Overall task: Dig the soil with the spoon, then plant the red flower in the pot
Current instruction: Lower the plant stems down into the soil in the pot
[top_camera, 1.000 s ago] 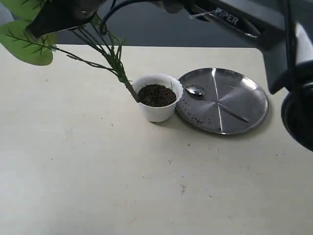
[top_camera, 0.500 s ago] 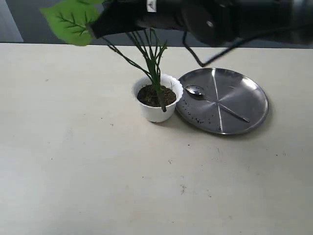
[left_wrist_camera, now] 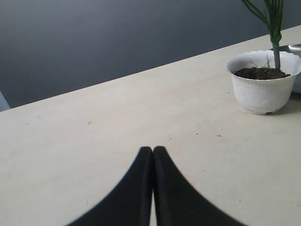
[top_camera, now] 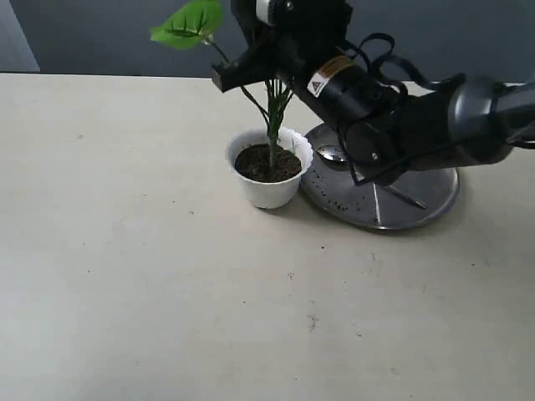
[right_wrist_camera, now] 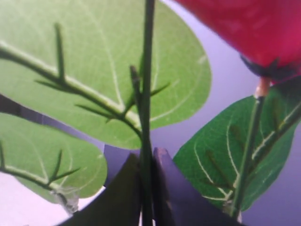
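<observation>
Above the pot, the right gripper clamps a thin stem of the red flower, whose stalk stands upright in the soil. Beside it the spoon lies on the steel plate (partly hidden). Well apart, the left gripper hovers, jaws pressed together, empty.

A matt cream surface with faint specks carries a smooth white pot of crumbly dark soil. Beside it lie a shiny steel plate and polished metal spoon. The red flower looks glossy, with veined plastic-looking leaves.
</observation>
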Robot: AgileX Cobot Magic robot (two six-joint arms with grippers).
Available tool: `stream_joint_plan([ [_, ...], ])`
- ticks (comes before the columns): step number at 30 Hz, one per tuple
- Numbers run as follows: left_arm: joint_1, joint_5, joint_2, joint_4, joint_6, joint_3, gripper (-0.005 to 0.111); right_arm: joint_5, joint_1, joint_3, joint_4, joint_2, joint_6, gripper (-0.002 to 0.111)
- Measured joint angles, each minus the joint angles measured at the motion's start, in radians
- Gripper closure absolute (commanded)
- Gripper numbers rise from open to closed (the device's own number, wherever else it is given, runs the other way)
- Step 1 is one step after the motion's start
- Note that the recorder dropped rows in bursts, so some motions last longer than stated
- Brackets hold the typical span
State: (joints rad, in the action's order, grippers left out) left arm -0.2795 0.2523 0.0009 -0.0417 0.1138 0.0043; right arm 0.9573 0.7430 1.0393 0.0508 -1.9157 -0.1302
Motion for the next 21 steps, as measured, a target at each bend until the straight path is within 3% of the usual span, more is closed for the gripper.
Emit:
stream_joint_plan([
  [8,0.000,0.000,0.000,0.000,0.000,0.000,0.106,0.135,-0.024,0.000,-0.002,-0.117,-0.035,0.109],
  [21,0.000,0.000,0.000,0.000,0.000,0.000,0.106,0.126,-0.031,0.019,0.061,-0.221,0.068,0.109],
])
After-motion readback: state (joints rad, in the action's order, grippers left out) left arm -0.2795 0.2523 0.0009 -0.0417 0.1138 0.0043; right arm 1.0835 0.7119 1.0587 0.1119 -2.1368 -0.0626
